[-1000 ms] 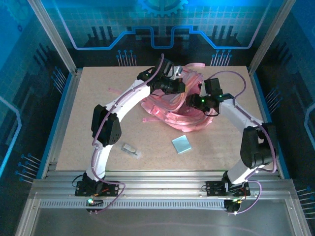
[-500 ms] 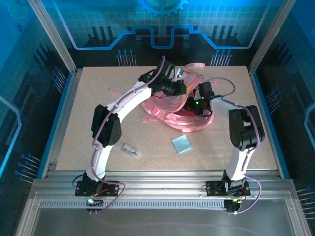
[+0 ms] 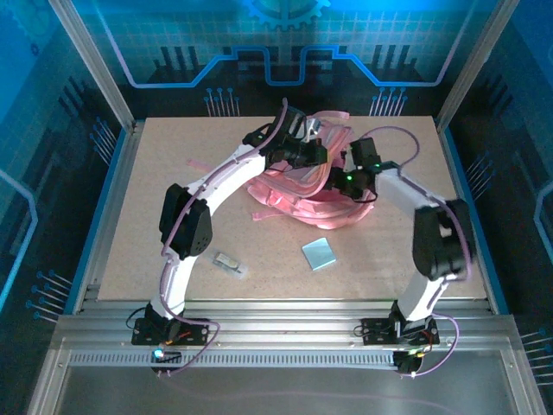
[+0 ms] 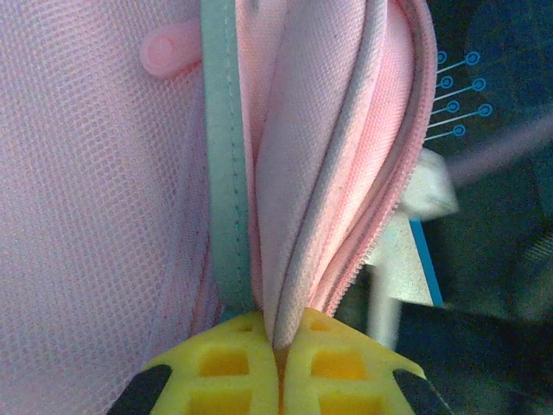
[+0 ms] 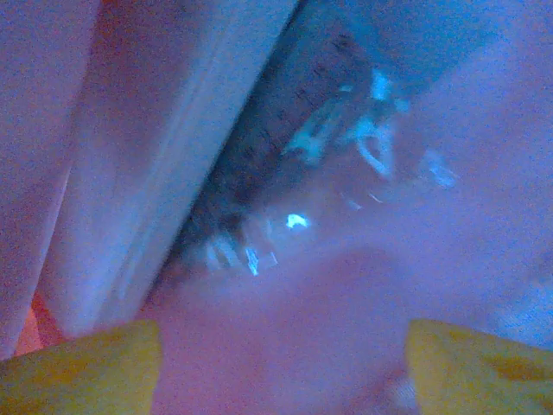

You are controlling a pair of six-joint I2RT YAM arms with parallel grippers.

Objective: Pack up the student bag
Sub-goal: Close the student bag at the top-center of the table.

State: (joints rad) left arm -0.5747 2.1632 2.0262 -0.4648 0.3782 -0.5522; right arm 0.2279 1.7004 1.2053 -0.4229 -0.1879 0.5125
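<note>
Tabletop (image 3: 173, 199), pale board in blue-lit enclosure (image 3: 155, 52), bears student bag (image 3: 298, 192): left jaws clench its fabric, right jaws apparently spread.

Tan board tabletop (image 3: 138, 190), blue-edged. Aluminium frame posts (image 3: 93, 65) at corners. Back wall (image 3: 389, 39) glows blue, circuit-pattern graphics. Slotted metal rails (image 3: 285, 333) along near edge.

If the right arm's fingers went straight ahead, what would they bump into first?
Most likely the student bag: soft pink fabric sits right ahead of the wide-apart fingers. The wrist view is blurry, so how near it is stays uncertain.
</note>
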